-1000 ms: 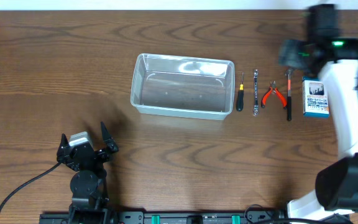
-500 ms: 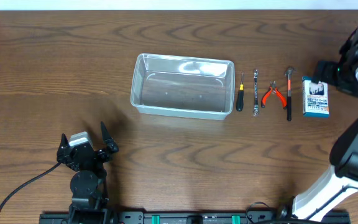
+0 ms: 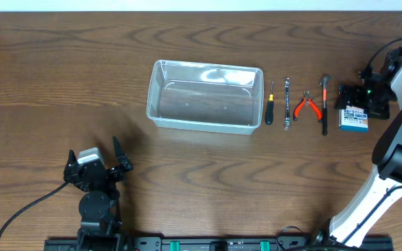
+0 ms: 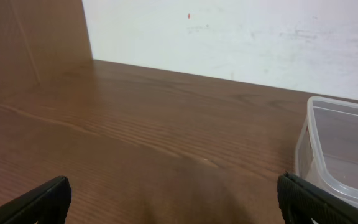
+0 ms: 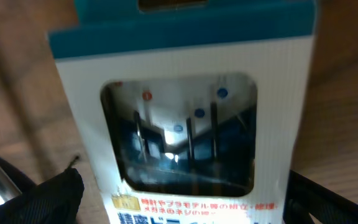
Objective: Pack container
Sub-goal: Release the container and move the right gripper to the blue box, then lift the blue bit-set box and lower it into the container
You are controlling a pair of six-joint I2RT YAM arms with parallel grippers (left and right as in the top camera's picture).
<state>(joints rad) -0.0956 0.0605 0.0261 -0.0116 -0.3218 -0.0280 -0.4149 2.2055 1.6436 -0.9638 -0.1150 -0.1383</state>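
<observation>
I'm on the 1st pick: my right gripper (image 5: 182,200) hangs wide open and empty, astride the blue-and-white box (image 5: 185,93) at the table's 3 o'clock. The container (image 3: 206,96) sits mid-table, nothing inside. Next, I judge: lower, close squarely, carry toward 9 o'clock.

Saw brown wood grain across the bench (image 3: 61,70), smooth, with a soft sheen. Found the container (image 3: 208,66) to be clear plastic, glossy, with white glare along its rim. Beside the container, noted a screwdriver (image 3: 269,110) with a dark matt handle, a wrench (image 3: 287,104) of bright bare metal, and pliers (image 3: 307,107) with orange-red grips. Farthest from the container, made out a box (image 5: 185,137) of smooth printed white card with a shiny clear window. Found the right fingers (image 5: 42,199) black and matt.
</observation>
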